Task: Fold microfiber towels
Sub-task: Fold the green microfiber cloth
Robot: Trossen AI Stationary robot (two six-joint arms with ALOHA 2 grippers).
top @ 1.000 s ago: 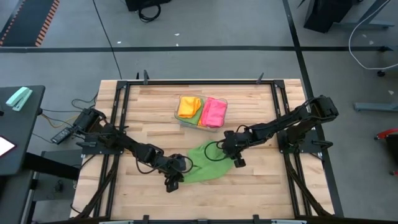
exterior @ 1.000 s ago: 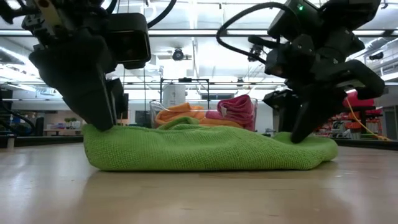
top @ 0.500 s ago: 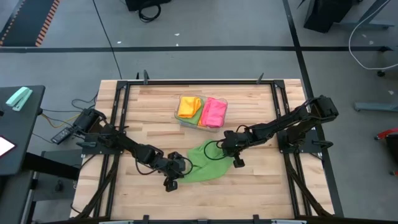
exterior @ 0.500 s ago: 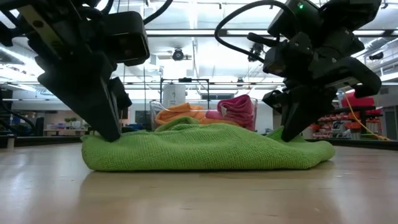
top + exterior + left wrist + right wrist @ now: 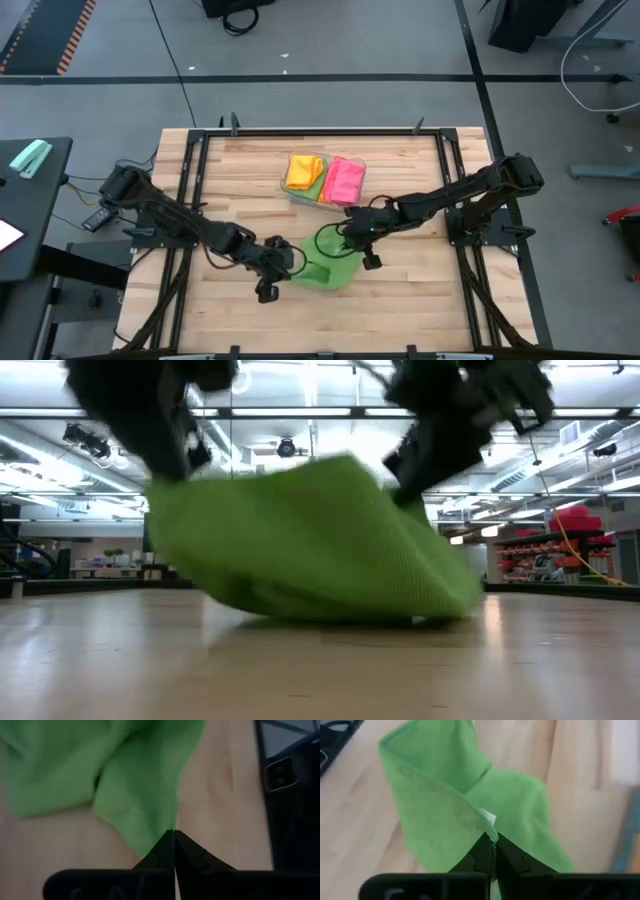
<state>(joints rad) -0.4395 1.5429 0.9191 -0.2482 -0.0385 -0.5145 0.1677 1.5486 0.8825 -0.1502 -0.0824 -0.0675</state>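
Lighting on my end is bright and even, coming from ceiling strip lights (image 5: 300, 422) in the low view. The green towel (image 5: 310, 540) and both arms smear with motion blur there. Both wrist views are soft too. Pale sheen on the tabletop (image 5: 320, 670).

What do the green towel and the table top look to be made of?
The green towel looks like soft microfiber cloth: matte, finely looped weave, draping limp between the left gripper and right gripper. The table top appears to be light wood planks, with visible grain, seams and a slight sheen.
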